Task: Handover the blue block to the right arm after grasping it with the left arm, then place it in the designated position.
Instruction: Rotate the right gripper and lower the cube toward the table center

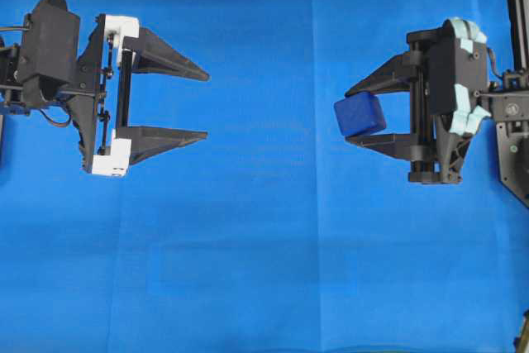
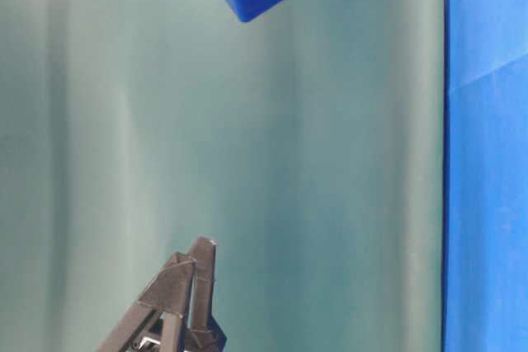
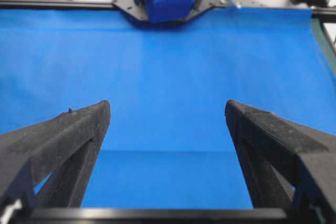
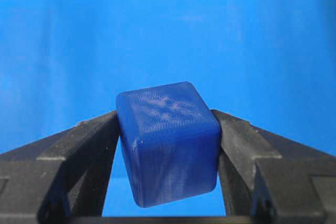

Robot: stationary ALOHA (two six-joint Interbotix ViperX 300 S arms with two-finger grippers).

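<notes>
Clamped on the block (image 1: 359, 115) between the right fingers (image 1: 382, 78), tips pointing left, block sticking out past them, lifted clear of the cloth (image 1: 264, 270). Spread wide and empty, the left gripper (image 1: 204, 105), well apart across the middle. Placing now falls to the right arm.

A robotics lab bench: a blue cloth (image 1: 264, 270) covers it, with a plain green backdrop (image 2: 247, 162) behind.
</notes>
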